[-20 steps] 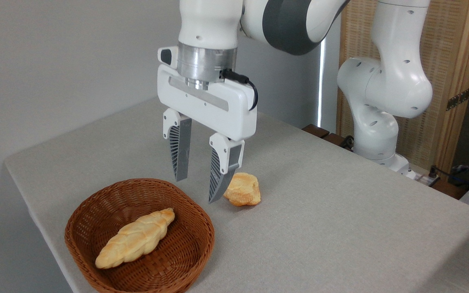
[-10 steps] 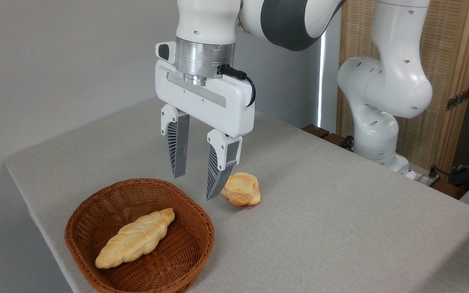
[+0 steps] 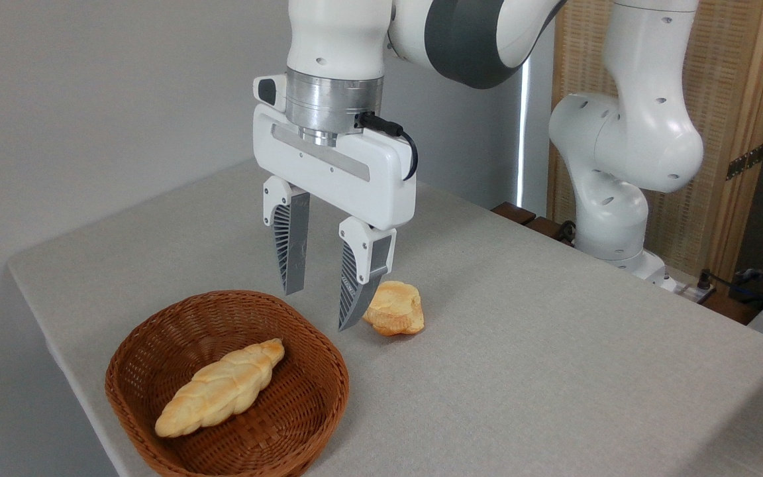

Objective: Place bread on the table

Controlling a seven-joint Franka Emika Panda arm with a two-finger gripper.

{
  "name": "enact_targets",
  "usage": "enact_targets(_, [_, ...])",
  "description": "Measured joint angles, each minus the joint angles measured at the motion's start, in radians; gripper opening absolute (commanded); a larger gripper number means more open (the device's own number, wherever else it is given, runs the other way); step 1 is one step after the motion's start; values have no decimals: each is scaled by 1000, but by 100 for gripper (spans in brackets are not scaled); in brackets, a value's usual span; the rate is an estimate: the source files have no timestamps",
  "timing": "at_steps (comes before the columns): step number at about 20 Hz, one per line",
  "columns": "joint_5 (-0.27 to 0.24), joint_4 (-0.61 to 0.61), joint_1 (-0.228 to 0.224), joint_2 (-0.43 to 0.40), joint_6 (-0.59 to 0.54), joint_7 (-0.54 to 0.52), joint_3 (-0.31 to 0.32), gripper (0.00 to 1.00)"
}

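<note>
The bread (image 3: 221,388), a long braided golden loaf, lies slantwise inside the brown wicker basket (image 3: 315,397) at the lower left. My gripper (image 3: 319,310) hangs open above the basket's far right rim, fingers pointing down with nothing between them. It is up and to the right of the loaf, clear of it. The table (image 3: 520,371) is a wide grey-beige cloth surface.
A small round pale-golden bun (image 3: 396,318) rests on the cloth just right of my right fingertip (image 3: 348,318). The arm's white base (image 3: 610,218) stands at the table's back right, with cables (image 3: 752,285) beyond it. The table's left edge runs close to the basket.
The gripper shifted slightly left and up, then came back down a little. It stays open; the loaf, bun and basket have not moved.
</note>
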Motion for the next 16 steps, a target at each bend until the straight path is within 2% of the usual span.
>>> enact_targets(10, [-1,0,0,2,0,0,0,100])
enact_targets(16, [-23,0,0,2,0,-7,0,100])
